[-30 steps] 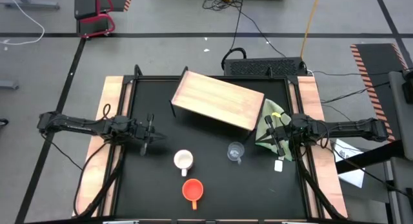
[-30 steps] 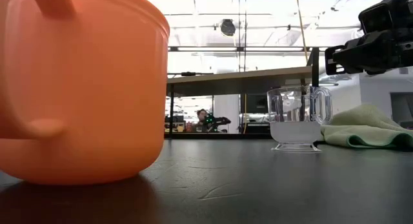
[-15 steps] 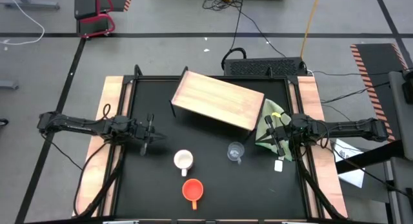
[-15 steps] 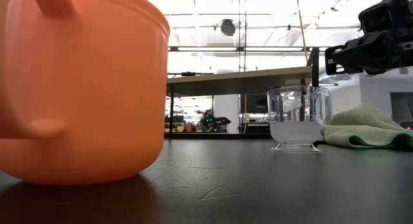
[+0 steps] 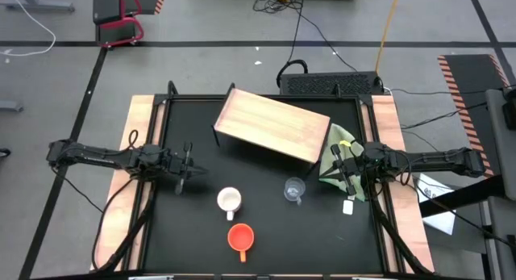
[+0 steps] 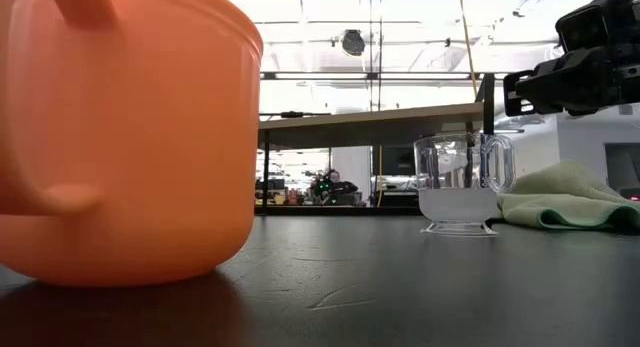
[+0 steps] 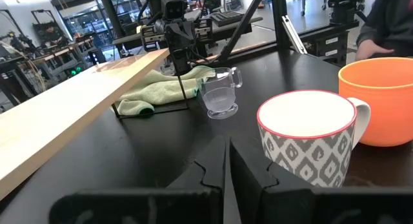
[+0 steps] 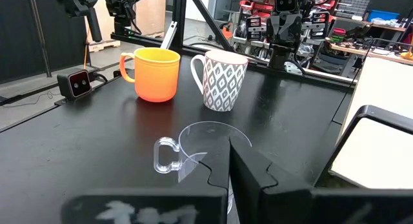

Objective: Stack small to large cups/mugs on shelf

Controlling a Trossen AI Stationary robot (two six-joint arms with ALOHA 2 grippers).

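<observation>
A: Where are the three cups?

B: All three stand on the black table, not on the shelf. The white patterned mug is in the middle, the orange mug is nearer the front edge, and the clear cup is to the right of the white one. They are upright and do not touch each other.

A: And the shelf?

B: It stands at the back of the table, turned at an angle, with a green cloth just beside its right end.

A: What do the grippers do?

B: The left gripper hangs at the left side, fingers together, holding nothing. The right gripper is at the right side over the cloth, also closed and empty.
</observation>
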